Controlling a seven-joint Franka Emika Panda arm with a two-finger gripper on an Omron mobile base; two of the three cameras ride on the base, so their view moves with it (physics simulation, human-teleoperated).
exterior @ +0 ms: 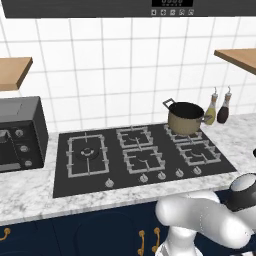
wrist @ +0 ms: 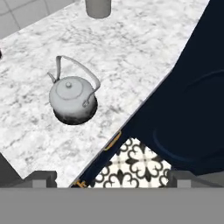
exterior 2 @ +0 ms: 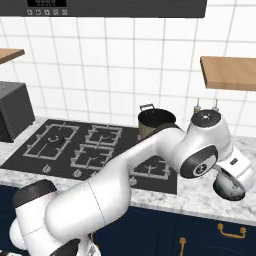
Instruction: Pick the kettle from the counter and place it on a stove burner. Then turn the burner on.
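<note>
Nearest the hand camera: two dark fingertips (wrist: 42, 178) of the gripper (wrist: 112, 179), set far apart at the bottom of the hand view, jaws spread wide, nothing between them. Hovering over the front edge of the counter (wrist: 131, 48), clear of the stone, above the navy cabinet fronts (wrist: 192, 109) and a patch of patterned floor tile (wrist: 138, 164).

Further in on the marbled slab, well back from that front edge: the kettle (wrist: 72, 98), small, round and silver, upright, lid knob on top, thin arched wire handle raised. Untouched, apart from the fingertips. Beyond it, near the wall edge of the counter, the base of a grey cylindrical container (wrist: 98, 8).

From the right base view, seen low beside the arm's wrist at the right end of the counter (exterior 2: 200, 197), a silvery round shape, most likely the kettle, though partly hidden by the arm.

On the black cooktop (exterior: 62, 170) set into the counter (exterior: 25, 192): the stove burner (exterior: 87, 155), the widest grate with a ring at its centre, at the left end, bare. At the back right corner of the cooktop, a brass-coloured pot (exterior: 186, 119) with a black rim sitting on a smaller burner. Just past that corner, against the tiled wall, two bottles (exterior: 218, 107) standing side by side. A row of knobs (exterior: 152, 177) along the cooktop's front edge. At the left end of the counter, a dark toaster oven (exterior: 20, 132). Wooden shelves (exterior 2: 230, 72) on the wall to either side.
</note>
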